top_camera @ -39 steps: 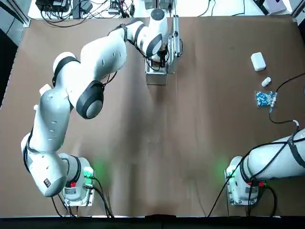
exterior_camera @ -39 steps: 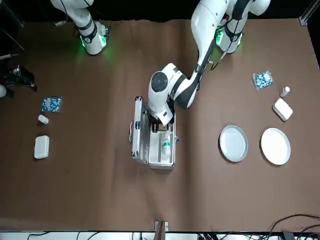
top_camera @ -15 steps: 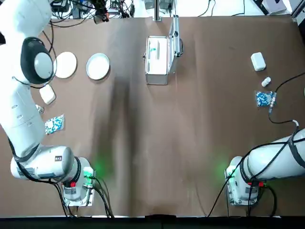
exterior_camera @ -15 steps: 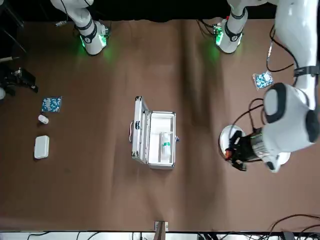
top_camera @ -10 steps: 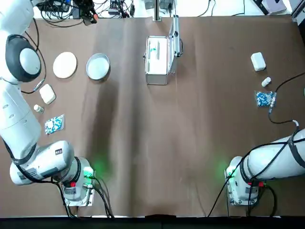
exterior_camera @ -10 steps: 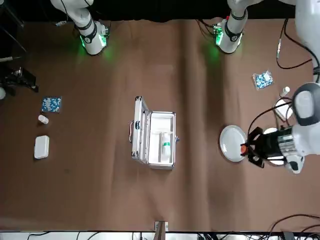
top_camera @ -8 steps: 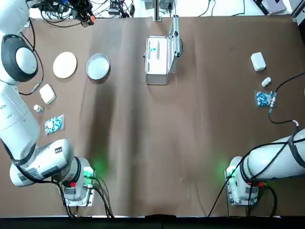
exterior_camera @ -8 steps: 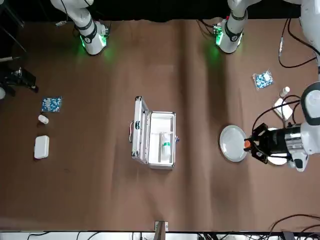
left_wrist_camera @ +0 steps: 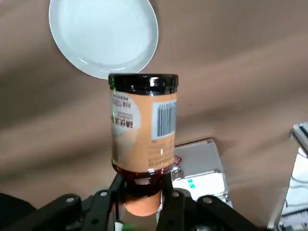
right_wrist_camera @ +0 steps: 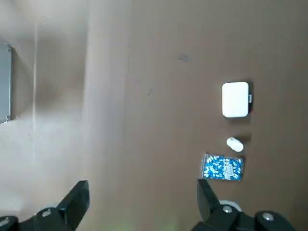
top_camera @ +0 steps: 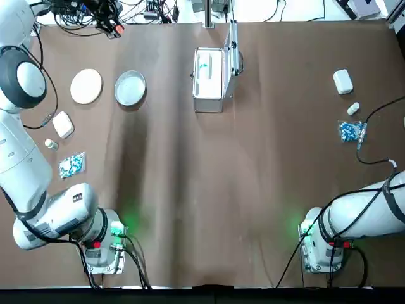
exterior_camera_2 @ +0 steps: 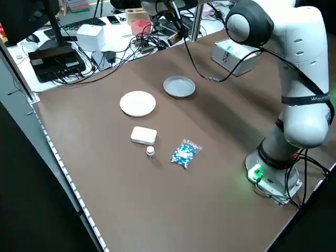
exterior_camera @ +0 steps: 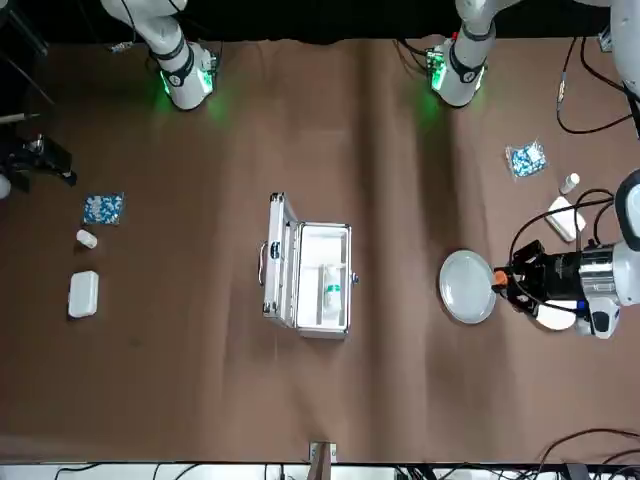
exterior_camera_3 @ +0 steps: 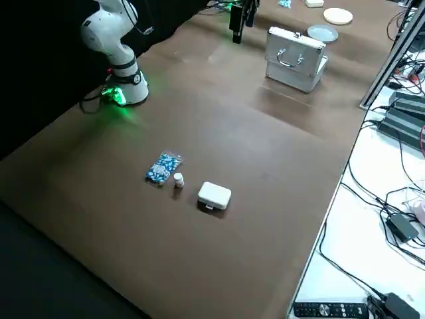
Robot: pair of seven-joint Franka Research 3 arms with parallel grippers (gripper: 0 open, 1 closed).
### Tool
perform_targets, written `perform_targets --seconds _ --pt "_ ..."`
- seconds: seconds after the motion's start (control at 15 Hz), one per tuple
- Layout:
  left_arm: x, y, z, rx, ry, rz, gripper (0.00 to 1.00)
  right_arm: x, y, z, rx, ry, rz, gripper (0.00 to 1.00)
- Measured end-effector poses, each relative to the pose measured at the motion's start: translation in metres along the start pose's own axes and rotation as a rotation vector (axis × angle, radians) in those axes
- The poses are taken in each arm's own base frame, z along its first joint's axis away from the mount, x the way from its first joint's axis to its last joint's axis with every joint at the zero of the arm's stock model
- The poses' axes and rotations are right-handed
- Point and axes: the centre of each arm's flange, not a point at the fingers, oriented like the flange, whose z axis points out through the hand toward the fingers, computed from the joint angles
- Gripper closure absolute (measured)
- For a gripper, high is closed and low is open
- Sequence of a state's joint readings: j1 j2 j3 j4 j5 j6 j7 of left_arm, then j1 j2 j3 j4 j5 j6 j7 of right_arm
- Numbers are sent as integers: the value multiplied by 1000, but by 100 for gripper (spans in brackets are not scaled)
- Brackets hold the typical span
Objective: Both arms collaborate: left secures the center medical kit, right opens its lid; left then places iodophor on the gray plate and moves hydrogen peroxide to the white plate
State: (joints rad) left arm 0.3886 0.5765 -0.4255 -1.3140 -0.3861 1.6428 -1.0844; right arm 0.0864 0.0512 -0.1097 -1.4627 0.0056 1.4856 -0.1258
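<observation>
I'm watching the left gripper (left_wrist_camera: 142, 184) holding the iodophor (left_wrist_camera: 143, 130), its fingers closed around the bottle, up near the gray plate (exterior_camera: 466, 288). Placing it seems to be the step in hand, so the next move is calling for centering over that plate, lowering gently and releasing. The hydrogen peroxide (exterior_camera: 332, 290) is lying in the opened medical kit (exterior_camera: 322, 322), to the plate's right. Farther right, the right gripper (right_wrist_camera: 143, 193) is idling, fingers wide apart, gripping nothing.

Bare tabletop (top_camera: 266, 190) extends between the arm bases; the medical kit's raised lid (top_camera: 232, 57) obstructs passage along its right side.
</observation>
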Motion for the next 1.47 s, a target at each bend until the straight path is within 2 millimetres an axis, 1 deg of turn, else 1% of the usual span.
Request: perform_targets --seconds 0.2,0.4,0.47,0.73,0.93,1.0,1.07,1.2,1.33,1.47 --pt "12 -8 -4 2 -26 28 67 0 -4 0 0 0 -6 1" --pt "17 -8 3 2 -60 19 67 1 -7 0 0 0 -12 1" --pt "27 -10 5 -23 -127 -8 67 0 -7 -1 0 1 -13 1" --pt "63 -25 11 -44 -249 -61 67 0 -7 -1 0 1 -12 1" --pt "76 -29 17 -62 -322 -87 67 0 -7 -1 0 1 -12 1" --pt "84 -33 21 -68 -362 -101 67 0 -7 -1 0 1 -12 1" --pt "96 -37 28 -75 -402 -114 67 0 -7 -1 0 1 -12 1" --pt "124 -46 50 -91 -484 -125 67 0 -7 -1 -1 2 -12 1" --pt "153 -60 80 -104 -604 -132 67 0 -7 -1 -1 2 -12 1" --pt "178 -75 112 -114 -736 -132 67 0 -7 -1 -1 2 -12 1"
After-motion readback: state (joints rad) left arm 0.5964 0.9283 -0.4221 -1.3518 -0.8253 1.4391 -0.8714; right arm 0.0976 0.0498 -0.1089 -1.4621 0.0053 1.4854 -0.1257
